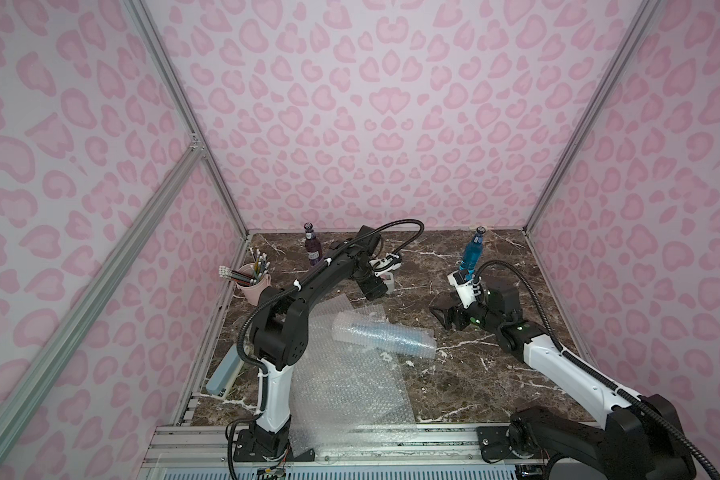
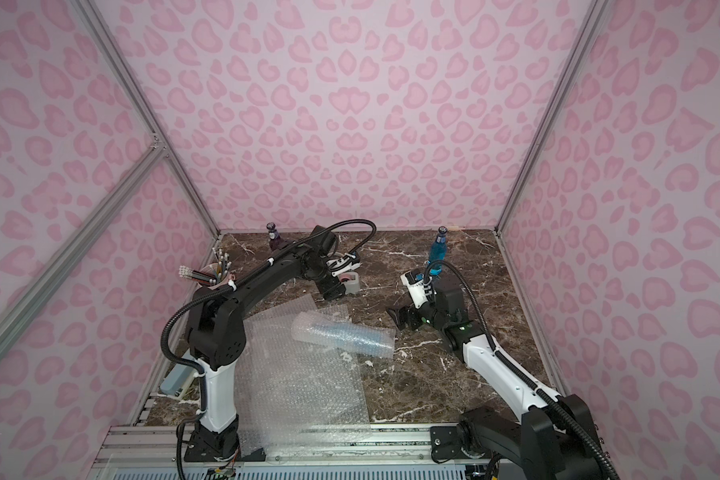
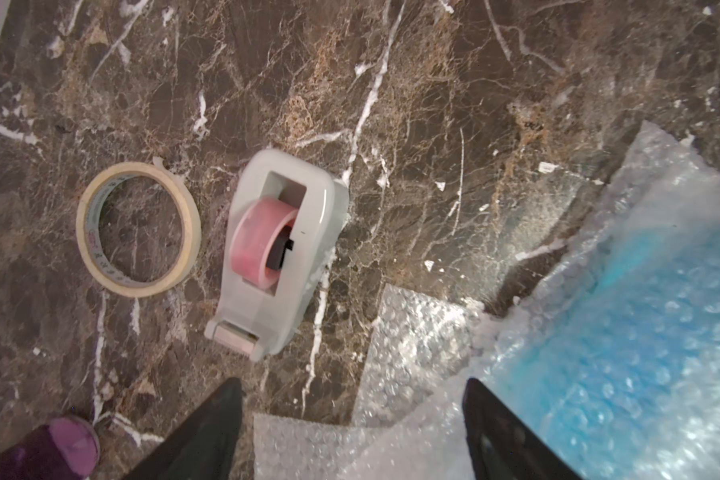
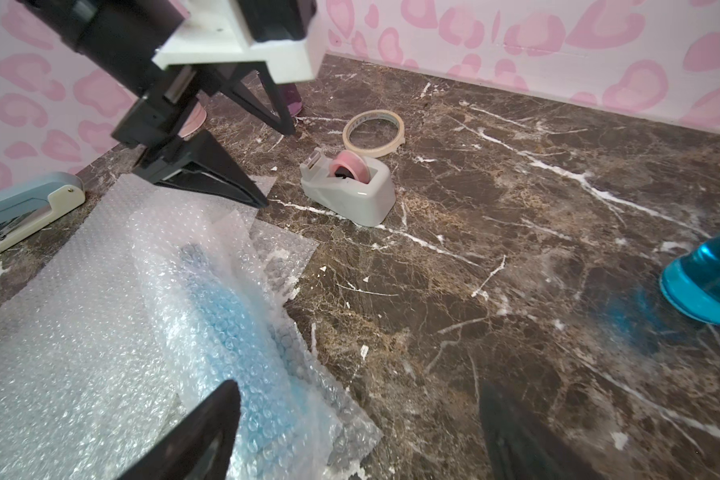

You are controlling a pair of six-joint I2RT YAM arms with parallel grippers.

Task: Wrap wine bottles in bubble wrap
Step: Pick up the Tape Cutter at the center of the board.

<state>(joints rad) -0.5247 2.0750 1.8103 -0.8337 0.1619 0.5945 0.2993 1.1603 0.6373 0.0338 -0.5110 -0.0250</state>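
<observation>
Pink leopard-print walls close in a dark brown marble surface (image 1: pixel 474 382) veined with white. I take the far wall as 12 o'clock.

At the centre lies the wrapped bottle (image 1: pixel 383 334), on its side inside a roll of bubble wrap. Its blue glass shows only as a soft blur through the cloudy, bumpy layers, and the dark cap end points toward 9 o'clock. The wrap runs past both ends, which stand open. I can see no tape on it, and its outer edge looks loose. Spare sheets (image 1: pixel 350 395) lie flat from the centre toward 7 o'clock and hang over the near edge.

A purple bottle (image 1: pixel 312 249) stands bare at 11 o'clock. A second blue bottle (image 1: pixel 470 255) stands bare at 1 o'clock.

The left gripper (image 4: pixel 275 166) hangs just past the bundle toward 12 o'clock, its fingers spread wide and empty. It is near a grey tape dispenser (image 3: pixel 275 257) that holds a pink roll. A pale tape ring (image 3: pixel 138 228) lies just beside the dispenser.

The right gripper (image 4: pixel 358 386) sits low at 3 o'clock of the bundle and points at it, its fingers also wide and holding nothing.

My reading is that the first bottle is rolled but not fastened, so the step in hand is sealing it. The next move calls for drawing a strip of tape while the other arm pins the loose flap, since springy wrap could unroll. Two bottles would then be left to wrap.
</observation>
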